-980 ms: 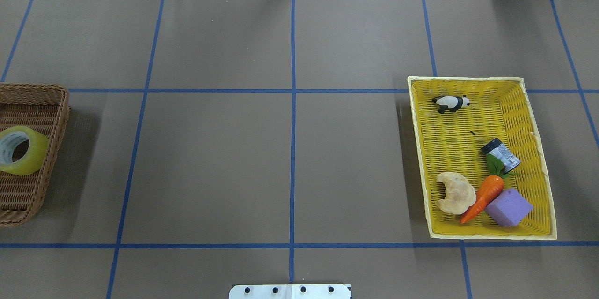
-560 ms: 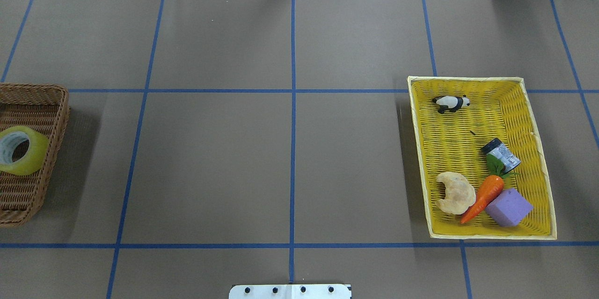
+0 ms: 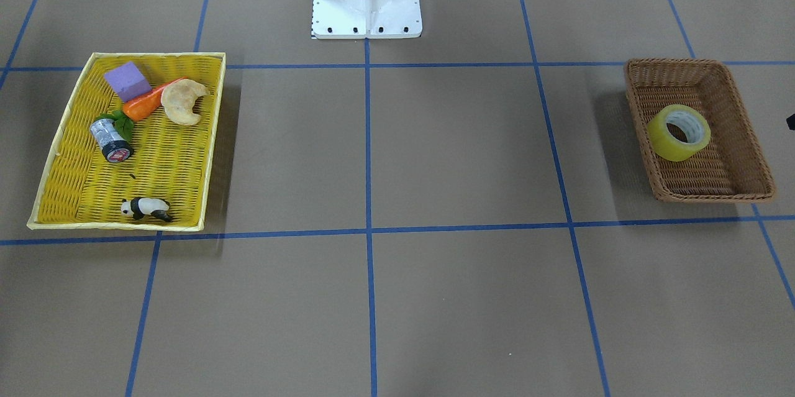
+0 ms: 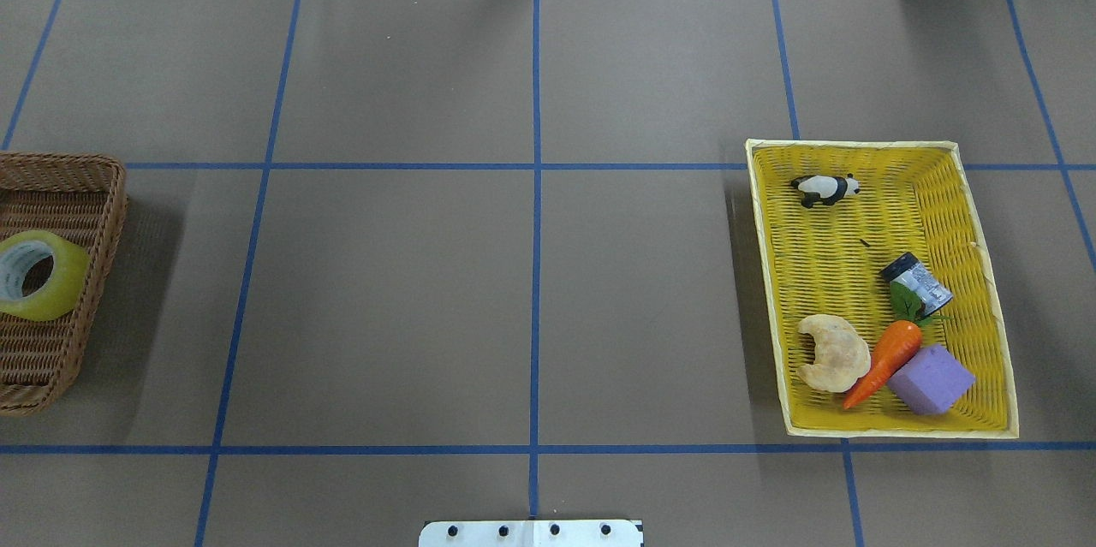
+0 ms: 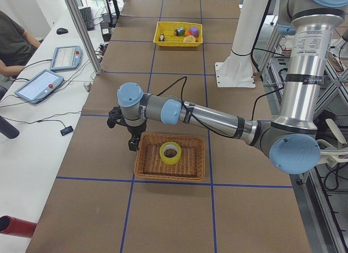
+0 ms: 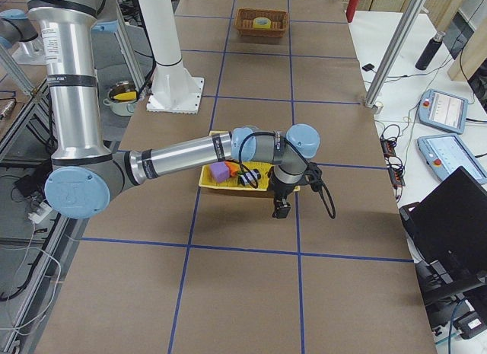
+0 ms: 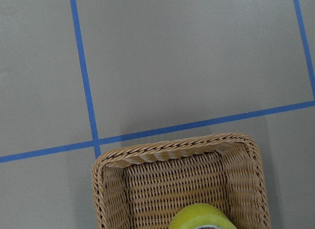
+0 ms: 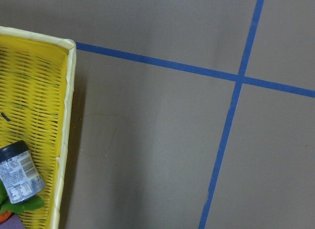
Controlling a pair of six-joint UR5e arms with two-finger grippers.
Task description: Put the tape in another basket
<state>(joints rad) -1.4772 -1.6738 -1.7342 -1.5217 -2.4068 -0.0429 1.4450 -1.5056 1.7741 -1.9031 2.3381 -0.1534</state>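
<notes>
The yellow tape roll (image 3: 667, 142) lies flat inside the brown wicker basket (image 3: 714, 195) on my left side of the table. It also shows in the overhead view (image 4: 64, 286) and at the bottom edge of the left wrist view (image 7: 202, 216). My left gripper (image 5: 132, 144) hangs just outside the basket's (image 5: 147, 163) outer end, away from the tape (image 5: 170, 155); I cannot tell whether it is open or shut. My right gripper (image 6: 281, 211) hangs over bare table just beyond the yellow tray (image 6: 209, 183); I cannot tell its state either.
The yellow woven tray (image 4: 856, 145) on my right holds a panda figure (image 4: 824, 188), a silver can (image 4: 920, 282), a carrot (image 4: 886, 359), a pastry (image 4: 832, 352) and a purple block (image 4: 932, 378). Blue tape lines grid the brown table.
</notes>
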